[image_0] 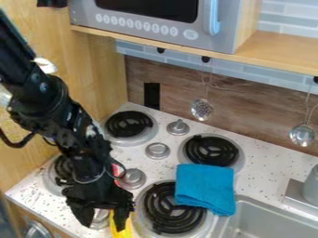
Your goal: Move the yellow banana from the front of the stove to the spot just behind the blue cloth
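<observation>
lying partly hidden, bright yellow object beside black coil burner, hand over it, fingers apart

Fixed camera, close above front of stove top; looks down at slant across it toward wooden backsplash behind it.

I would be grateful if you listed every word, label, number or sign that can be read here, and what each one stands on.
No text can be read with certainty.
Row of round buttons on the microwave: any marks too small to read.
Oval button at the row's right end: any marking too blurred to read.
Stove knobs: no legible marking.
</observation>
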